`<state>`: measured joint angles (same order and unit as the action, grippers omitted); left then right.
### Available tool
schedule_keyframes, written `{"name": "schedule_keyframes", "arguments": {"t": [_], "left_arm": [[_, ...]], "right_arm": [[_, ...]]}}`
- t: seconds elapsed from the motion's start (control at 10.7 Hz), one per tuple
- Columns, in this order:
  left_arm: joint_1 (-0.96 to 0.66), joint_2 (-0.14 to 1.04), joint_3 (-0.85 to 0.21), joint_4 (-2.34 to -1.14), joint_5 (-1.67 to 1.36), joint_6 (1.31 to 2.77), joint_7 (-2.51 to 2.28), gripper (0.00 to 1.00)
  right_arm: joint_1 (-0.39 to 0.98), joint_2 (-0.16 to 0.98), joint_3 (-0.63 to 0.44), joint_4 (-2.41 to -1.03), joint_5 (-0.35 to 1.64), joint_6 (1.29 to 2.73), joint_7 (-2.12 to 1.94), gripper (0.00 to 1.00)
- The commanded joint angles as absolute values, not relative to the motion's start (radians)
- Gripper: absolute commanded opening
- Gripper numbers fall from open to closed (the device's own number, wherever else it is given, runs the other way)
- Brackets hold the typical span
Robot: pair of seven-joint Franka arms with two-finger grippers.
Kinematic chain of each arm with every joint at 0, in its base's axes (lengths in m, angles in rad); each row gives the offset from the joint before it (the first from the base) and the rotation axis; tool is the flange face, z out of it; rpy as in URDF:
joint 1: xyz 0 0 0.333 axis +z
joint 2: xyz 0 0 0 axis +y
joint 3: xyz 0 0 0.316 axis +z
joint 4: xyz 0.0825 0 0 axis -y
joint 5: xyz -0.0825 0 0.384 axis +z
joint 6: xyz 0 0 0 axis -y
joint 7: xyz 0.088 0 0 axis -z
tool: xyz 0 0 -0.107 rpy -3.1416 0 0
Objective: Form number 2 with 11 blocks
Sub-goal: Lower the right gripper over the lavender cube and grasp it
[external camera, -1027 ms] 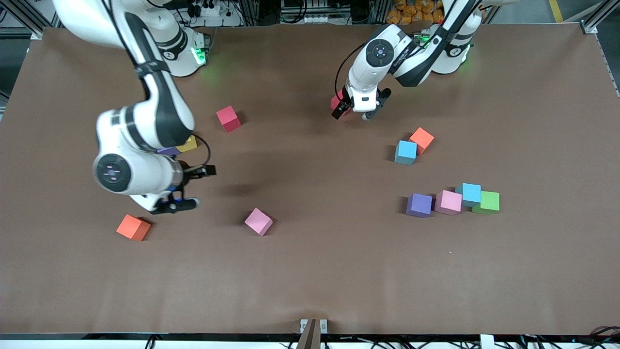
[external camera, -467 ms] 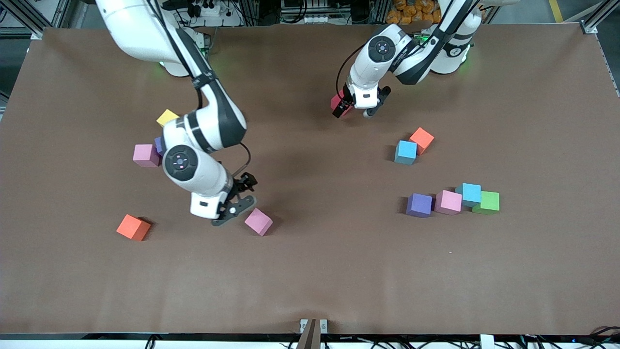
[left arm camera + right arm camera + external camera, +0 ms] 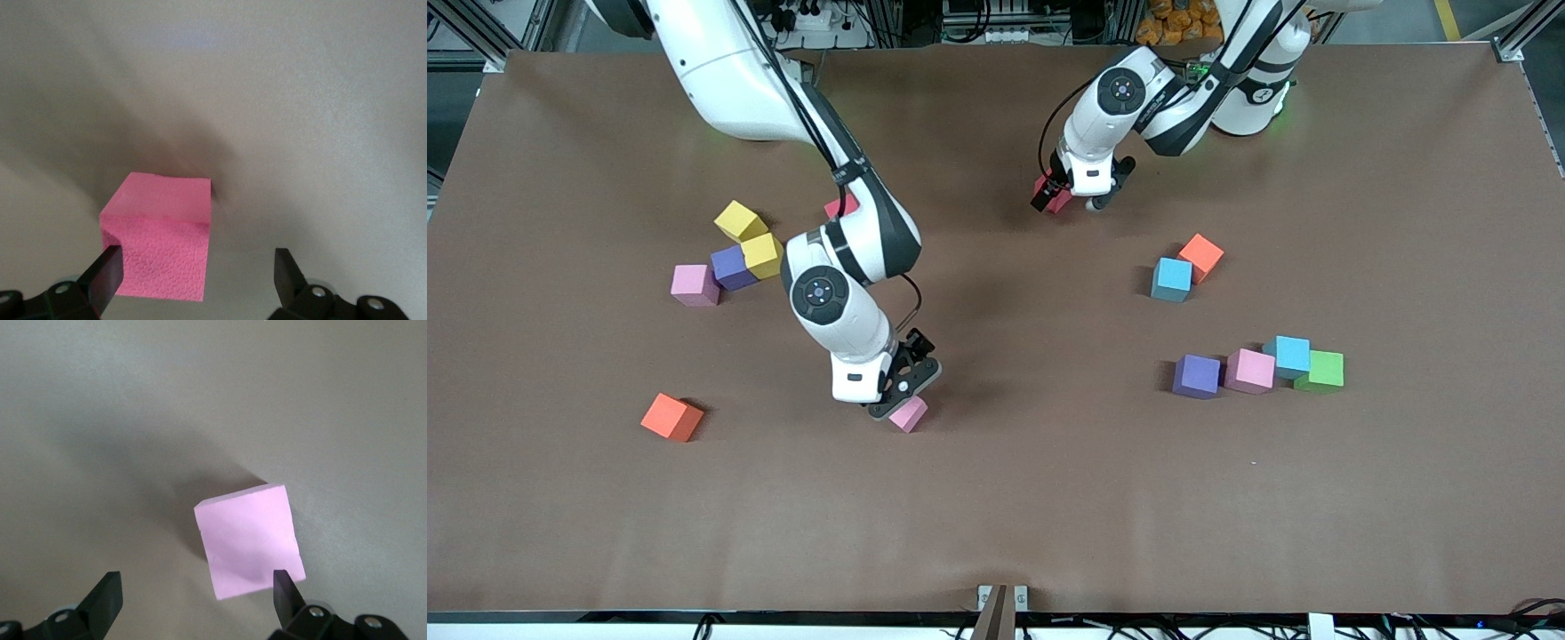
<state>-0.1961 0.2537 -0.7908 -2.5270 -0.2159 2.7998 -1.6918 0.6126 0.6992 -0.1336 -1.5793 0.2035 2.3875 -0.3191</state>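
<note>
Right gripper [image 3: 896, 397] low over a pink cube [image 3: 909, 414] near mid-table, fingers [image 3: 105, 600] spread wide, nothing held; in the right wrist view the cube [image 3: 249, 541] lies off-centre, close by one finger. Left gripper [image 3: 1074, 193] low over a red cube [image 3: 1055, 197] near the robots' edge, fingers [image 3: 288, 272] apart, cube [image 3: 160, 248] against one finger, not clamped. No digit formed: blocks scattered. Toward the right arm's end: two yellow cubes [image 3: 751, 236], purple cube [image 3: 731, 267], pink cube [image 3: 694, 285], orange cube [image 3: 671, 417] at 7 o'clock of that cluster. Toward the left arm's end: light blue cube [image 3: 1171, 279] touching orange cube [image 3: 1201, 257]; row of purple [image 3: 1196, 376], pink [image 3: 1249, 371], light blue [image 3: 1290, 355], green cube [image 3: 1323, 371].
</note>
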Motion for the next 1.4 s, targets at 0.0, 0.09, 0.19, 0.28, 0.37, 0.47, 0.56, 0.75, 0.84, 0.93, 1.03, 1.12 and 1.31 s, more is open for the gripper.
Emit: {"name": "schedule_keyframes", "arguments": {"t": [0.0,0.09,0.19,0.28,0.37,0.47,0.56,0.75,0.84,0.93,1.03,1.12,1.31], "left_arm": [[-0.212,0.252,-0.795,-2.536,-0.227,2.816,-1.713,1.00],[-0.212,0.250,-0.796,-2.539,-0.227,2.815,-1.715,1.00],[-0.212,0.245,-0.796,-2.548,-0.227,2.815,-1.715,1.00],[-0.210,0.239,-0.808,-2.559,-0.227,2.815,-1.715,1.00],[-0.207,0.238,-0.818,-2.565,-0.227,2.813,-1.717,1.00],[-0.207,0.238,-0.818,-2.566,-0.227,2.813,-1.717,1.00],[-0.207,0.238,-0.818,-2.569,-0.227,2.813,-1.717,1.00],[-0.204,0.213,-0.819,-2.574,-0.227,2.806,-1.729,1.00],[-0.204,0.212,-0.830,-2.573,-0.227,2.806,-1.742,1.00],[-0.201,0.207,-0.834,-2.574,-0.227,2.800,-1.746,1.00],[-0.201,0.199,-0.836,-2.574,-0.227,2.775,-1.747,1.00],[-0.201,0.195,-0.836,-2.574,-0.227,2.770,-1.747,1.00],[-0.198,0.192,-0.842,-2.579,-0.227,2.758,-1.747,1.00]], "right_arm": [[0.612,0.750,-0.140,-1.552,0.215,2.452,-0.342,1.00],[0.612,0.765,-0.140,-1.551,0.210,2.471,-0.345,1.00],[0.611,0.772,-0.140,-1.551,0.207,2.473,-0.371,1.00],[0.609,0.779,-0.140,-1.551,0.207,2.474,-0.400,1.00],[0.603,0.782,-0.141,-1.551,0.207,2.476,-0.417,1.00],[0.601,0.788,-0.141,-1.549,0.206,2.496,-0.432,1.00],[0.601,0.792,-0.141,-1.549,0.206,2.529,-0.466,1.00],[0.598,0.796,-0.141,-1.540,0.204,2.542,-0.512,1.00],[0.603,0.801,-0.141,-1.526,0.203,2.542,-0.524,1.00],[0.606,0.802,-0.141,-1.516,0.201,2.540,-0.528,1.00],[0.607,0.802,-0.141,-1.513,0.201,2.540,-0.528,1.00],[0.607,0.804,-0.141,-1.505,0.201,2.540,-0.526,1.00],[0.607,0.810,-0.141,-1.490,0.204,2.540,-0.519,1.00]]}}
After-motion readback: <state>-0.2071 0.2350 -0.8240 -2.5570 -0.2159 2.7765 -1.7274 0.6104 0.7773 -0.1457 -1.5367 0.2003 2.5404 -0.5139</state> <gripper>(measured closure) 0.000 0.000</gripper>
